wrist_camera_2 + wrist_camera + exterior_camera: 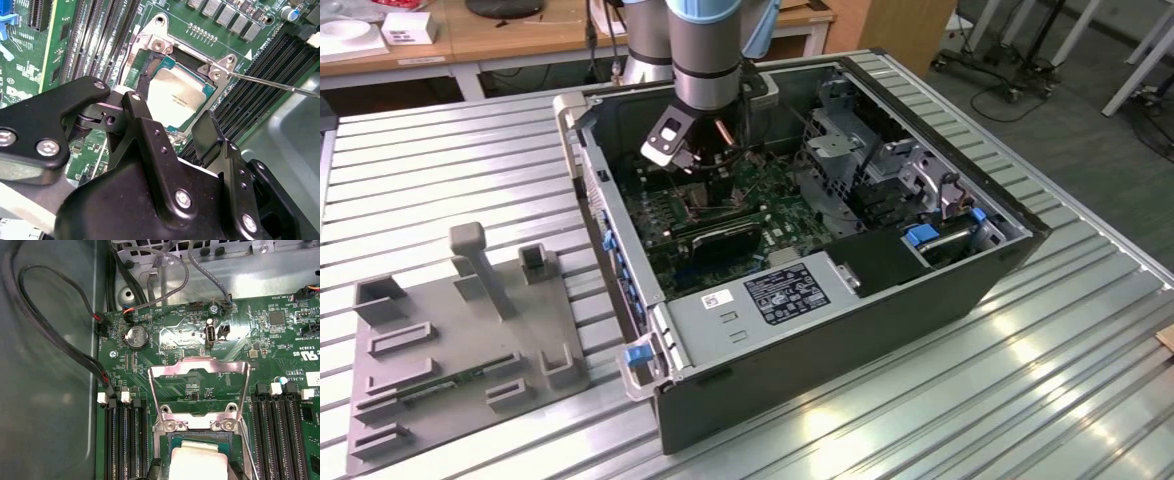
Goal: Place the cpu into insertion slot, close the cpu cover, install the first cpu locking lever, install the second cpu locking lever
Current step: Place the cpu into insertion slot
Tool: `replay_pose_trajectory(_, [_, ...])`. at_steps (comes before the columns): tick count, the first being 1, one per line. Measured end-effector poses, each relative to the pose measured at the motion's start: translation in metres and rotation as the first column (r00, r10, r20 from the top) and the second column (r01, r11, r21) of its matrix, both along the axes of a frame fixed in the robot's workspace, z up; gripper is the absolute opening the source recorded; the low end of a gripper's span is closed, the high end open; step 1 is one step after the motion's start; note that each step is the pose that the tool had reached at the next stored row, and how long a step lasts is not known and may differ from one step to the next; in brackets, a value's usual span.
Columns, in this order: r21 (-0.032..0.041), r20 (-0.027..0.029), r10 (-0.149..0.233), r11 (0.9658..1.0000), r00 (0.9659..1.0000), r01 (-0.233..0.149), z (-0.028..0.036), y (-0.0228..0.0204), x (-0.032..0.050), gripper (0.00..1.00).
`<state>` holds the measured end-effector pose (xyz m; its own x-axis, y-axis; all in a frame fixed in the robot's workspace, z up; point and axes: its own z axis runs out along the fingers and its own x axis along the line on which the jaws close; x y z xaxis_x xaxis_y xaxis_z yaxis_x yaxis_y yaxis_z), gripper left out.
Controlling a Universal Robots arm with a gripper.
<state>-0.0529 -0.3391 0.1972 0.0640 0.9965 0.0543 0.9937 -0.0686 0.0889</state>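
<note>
**A:** What does the exterior view give you?

**B:** An open computer case (854,300) lies on a ribbed metal table (1067,380). The arm (707,50) reaches down into it, and the gripper (698,176) is low over the green motherboard (774,210). A grey fixture tray (454,340) sits on the table toward the exterior view's left, well apart from the case.

**A:** And the second wrist view?

**B:** The cpu (175,95) is held just over the insertion slot (151,67), silver top up. The gripper (170,112) has a black finger against each of two opposite edges, and it is closed on the chip. A thin metal lever (270,82) juts from the socket corner across the long memory slots (250,100).

**A:** Is the cover down?

**B:** No. In the first wrist view the cpu cover (165,371) stands raised on its hinge, with bare board showing through its cut-out centre. Past it the cpu (200,457) is just over the insertion slot (175,440) with the gripper (199,472) holding it. Memory slots (122,440) run on both sides of the socket. A coin battery (136,336) sits beyond the cover, and dark cables (60,315) loop along the case wall.
</note>
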Motion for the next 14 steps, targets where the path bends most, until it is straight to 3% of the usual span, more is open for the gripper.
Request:
replay_pose_trajectory(4, [-0.0053, -0.0016, -0.004, 1.0000, 1.0000, 0.004, 0.0007, 0.0000, 0.0004, 0.62])
replay_pose_trajectory(7, [-0.0217, -0.0071, -0.015, 0.9997, 0.9999, 0.015, 0.0007, -0.0002, 0.0005, 0.62])
replay_pose_trajectory(10, [-0.0237, -0.0110, -0.023, 0.9995, 0.9997, 0.023, 0.0000, -0.0003, 0.0004, 0.62])
replay_pose_trajectory(11, [-0.0192, -0.0112, -0.023, 0.9995, 0.9997, 0.023, -0.0002, -0.0004, 0.0004, 0.62])
replay_pose_trajectory(14, [0.0044, -0.0117, -0.031, 0.9995, 0.9994, 0.031, -0.0009, -0.0003, 0.0004, 0.62])
